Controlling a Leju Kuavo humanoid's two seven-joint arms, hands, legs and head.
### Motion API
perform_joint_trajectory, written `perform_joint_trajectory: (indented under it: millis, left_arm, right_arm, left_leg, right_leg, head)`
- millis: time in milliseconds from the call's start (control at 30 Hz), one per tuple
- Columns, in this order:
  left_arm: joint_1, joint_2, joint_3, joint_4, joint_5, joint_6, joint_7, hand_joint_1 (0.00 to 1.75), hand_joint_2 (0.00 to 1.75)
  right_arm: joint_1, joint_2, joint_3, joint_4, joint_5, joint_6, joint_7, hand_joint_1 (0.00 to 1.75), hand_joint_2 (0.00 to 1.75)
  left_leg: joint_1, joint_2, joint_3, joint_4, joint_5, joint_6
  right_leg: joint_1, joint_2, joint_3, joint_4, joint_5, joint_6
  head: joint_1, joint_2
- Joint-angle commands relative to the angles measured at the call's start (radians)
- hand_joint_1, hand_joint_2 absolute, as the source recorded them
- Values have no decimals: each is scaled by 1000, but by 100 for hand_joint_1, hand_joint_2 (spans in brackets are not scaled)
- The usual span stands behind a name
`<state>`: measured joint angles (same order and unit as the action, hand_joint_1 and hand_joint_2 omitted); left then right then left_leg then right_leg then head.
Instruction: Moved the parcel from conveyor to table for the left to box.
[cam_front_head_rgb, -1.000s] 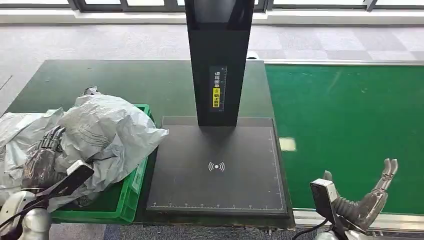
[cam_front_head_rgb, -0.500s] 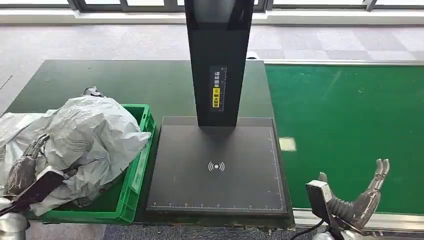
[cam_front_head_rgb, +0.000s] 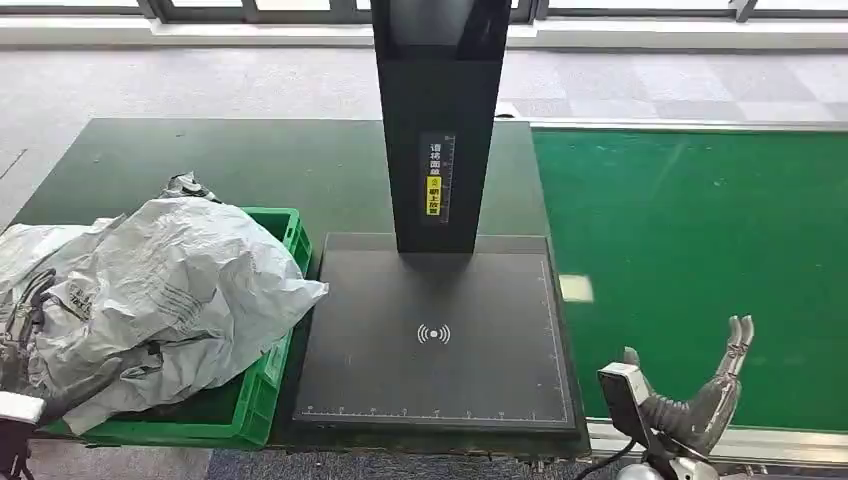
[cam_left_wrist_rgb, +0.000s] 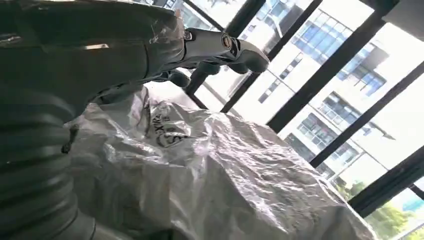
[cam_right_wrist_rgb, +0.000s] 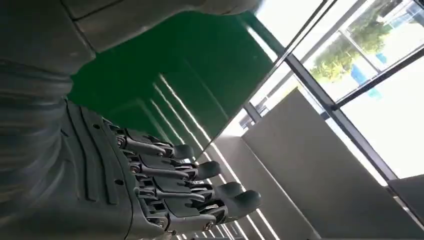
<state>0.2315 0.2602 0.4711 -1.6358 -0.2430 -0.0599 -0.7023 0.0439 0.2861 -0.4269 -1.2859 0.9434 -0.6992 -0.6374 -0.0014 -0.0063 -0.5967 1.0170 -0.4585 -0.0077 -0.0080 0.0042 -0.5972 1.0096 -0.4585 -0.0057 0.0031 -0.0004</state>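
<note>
Heads up: your left hand (cam_left_wrist_rgb: 200, 47) sits empty, fingers apart, just over the parcel (cam_front_head_rgb: 170, 290) heaped above the green bin (cam_front_head_rgb: 285, 335) rim, right hand (cam_front_head_rgb: 700, 405) spread idle by the conveyor (cam_front_head_rgb: 700, 230); any snag tips it out.

The scanner stand (cam_front_head_rgb: 437, 120) is faced from high up, forward and down, in the head view. The grey parcel (cam_left_wrist_rgb: 210, 180) left of the stand is seen from very close and low in the left wrist view. The green conveyor (cam_right_wrist_rgb: 200, 65) right of it is viewed closely along the right hand (cam_right_wrist_rgb: 165, 200); parcel (cam_front_head_rgb: 170, 290) and conveyor (cam_front_head_rgb: 700, 250) are shared with the head view.
</note>
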Motion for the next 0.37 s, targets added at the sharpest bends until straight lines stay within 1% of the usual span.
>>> perform_joint_trajectory:
  millis: [33, 133, 200, 367]
  left_arm:
    - [47, 15, -50, -60, 6, 12, 4, 0, 175]
    - [52, 15, -42, -55, 8, 7, 4, 0, 175]
    - [52, 11, -37, -47, 0, 4, 4, 0, 175]
    - [43, 5, -32, -64, 17, 3, 4, 0, 175]
  right_arm:
    - [-109, 63, -89, 97, 4, 1, 1, 0, 175]
    - [-113, 63, -91, 103, 9, 1, 0, 0, 175]
    - [-117, 63, -94, 107, 11, 1, -3, 0, 175]
    - [-120, 63, -98, 111, 11, 1, -6, 0, 175]
  left_leg:
    - [1, 4, 4, -2, -1, -1]
    - [0, 3, 2, -1, 0, -1]
    - [1, 5, 4, -2, -1, -1]
    - [0, 2, 2, -1, 0, -1]
  right_leg:
    - [1, 3, 2, -2, 1, 0]
    - [0, 2, 1, -1, 1, 0]
    - [1, 4, 3, -2, 1, 0]
    - [0, 2, 1, -1, 0, 0]
  head:
    - [0, 0]
    - [0, 0]
    - [0, 0]
    - [0, 0]
